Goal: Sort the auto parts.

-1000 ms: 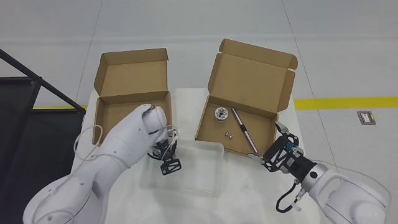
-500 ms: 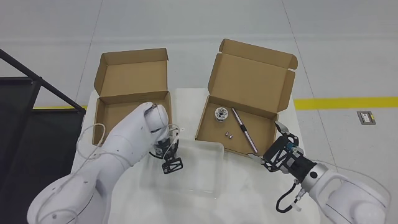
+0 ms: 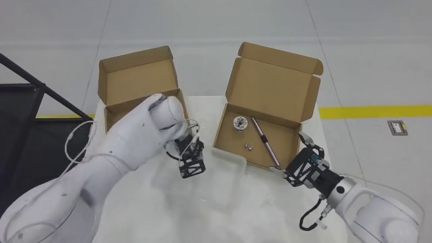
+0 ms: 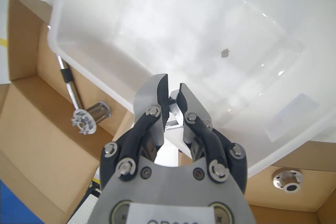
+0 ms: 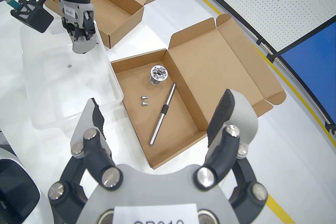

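Note:
My left gripper (image 3: 191,166) hangs over the clear plastic bin (image 3: 226,187), near the wall that faces the right cardboard box (image 3: 273,88). It is shut on a small metal screw (image 4: 173,110), seen between the pads; from the right wrist view, the left gripper (image 5: 82,45) stands above the bin's corner (image 5: 115,89). The right box holds a flanged hub (image 3: 239,123), a steel shaft (image 3: 264,140) and two small screws (image 3: 248,144). My right gripper (image 3: 305,165) is open by that box's front right corner, with nothing between its fingers (image 5: 229,104).
An open left cardboard box (image 3: 135,84) stands at the back left, with a round flanged part (image 4: 287,180) in it. A small dark speck (image 4: 225,53) lies on the bin floor. A dark frame (image 3: 27,101) sits off the table's left edge.
My left gripper has lifted and moved right across the bin toward the right box, now holding the screw. The left box looks shifted slightly back and left. The right arm has not moved.

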`<state>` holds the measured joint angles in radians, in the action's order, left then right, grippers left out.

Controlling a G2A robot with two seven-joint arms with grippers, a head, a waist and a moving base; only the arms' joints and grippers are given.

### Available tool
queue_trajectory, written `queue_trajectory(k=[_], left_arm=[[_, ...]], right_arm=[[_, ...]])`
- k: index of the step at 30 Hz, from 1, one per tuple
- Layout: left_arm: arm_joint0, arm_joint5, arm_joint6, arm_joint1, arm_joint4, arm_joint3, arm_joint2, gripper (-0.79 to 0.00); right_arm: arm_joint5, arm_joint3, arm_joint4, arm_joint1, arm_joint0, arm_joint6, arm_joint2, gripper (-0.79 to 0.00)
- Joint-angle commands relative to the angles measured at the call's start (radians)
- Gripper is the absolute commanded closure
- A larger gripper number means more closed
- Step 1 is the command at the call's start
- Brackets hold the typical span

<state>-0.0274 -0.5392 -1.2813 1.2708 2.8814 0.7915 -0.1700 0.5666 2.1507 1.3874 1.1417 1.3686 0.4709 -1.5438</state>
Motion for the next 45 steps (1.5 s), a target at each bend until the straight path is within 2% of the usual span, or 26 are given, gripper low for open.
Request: queue_trajectory(k=[1,6,10,15,17,19,20,31,33,39,41,43,45], left_arm=[[0.002,-0.019,0.02,-0.043,-0.04,0.083,0.0,0.0],[0.012,-0.121,0.121,-0.171,-0.155,0.303,0.0,0.0],[0.029,-0.25,0.25,-0.284,-0.254,0.463,-0.006,0.0],[0.005,-0.363,0.364,-0.417,-0.365,0.586,-0.092,0.0],[-0.028,-0.359,0.396,-0.462,-0.395,0.609,-0.143,0.0],[-0.073,-0.254,0.377,-0.502,-0.455,0.621,-0.202,0.0],[-0.087,-0.232,0.374,-0.516,-0.455,0.619,-0.214,0.0],[-0.087,-0.232,0.374,-0.516,-0.455,0.619,-0.214,0.0],[-0.111,-0.21,0.394,-0.517,-0.495,0.616,-0.227,0.0],[-0.163,-0.234,0.565,-0.502,-0.691,0.486,-0.301,0.0],[-0.173,-0.239,0.61,-0.49,-0.746,0.422,-0.314,0.0],[-0.174,-0.247,0.709,-0.474,-0.726,0.366,-0.306,0.0],[-0.175,-0.252,0.714,-0.453,-0.773,0.304,-0.304,0.0]], right_arm=[[0.0,0.0,0.0,0.0,0.0,0.0,0.0,-0.785],[0.0,0.0,0.0,0.0,0.0,0.0,0.0,-0.785],[0.0,0.0,0.0,0.0,0.0,0.0,0.0,-0.785],[0.0,0.0,0.0,0.0,0.0,0.0,0.0,-0.785],[0.0,0.0,0.0,0.0,0.0,0.0,0.0,-0.785],[0.0,0.0,0.0,0.0,0.0,0.0,0.0,-0.785],[0.0,0.0,0.0,0.0,0.0,0.0,0.0,-0.785],[0.0,0.0,0.0,0.0,0.0,0.0,0.0,-0.785],[0.0,0.0,0.0,0.0,0.0,0.0,0.0,-0.785],[0.0,0.0,0.0,0.0,0.0,0.0,0.0,-0.785],[0.0,0.0,0.0,0.0,0.0,0.0,0.0,-0.785],[0.0,0.0,0.0,0.0,0.0,0.0,0.0,-0.785],[0.0,0.0,0.0,0.0,0.0,0.0,0.0,-0.785]])
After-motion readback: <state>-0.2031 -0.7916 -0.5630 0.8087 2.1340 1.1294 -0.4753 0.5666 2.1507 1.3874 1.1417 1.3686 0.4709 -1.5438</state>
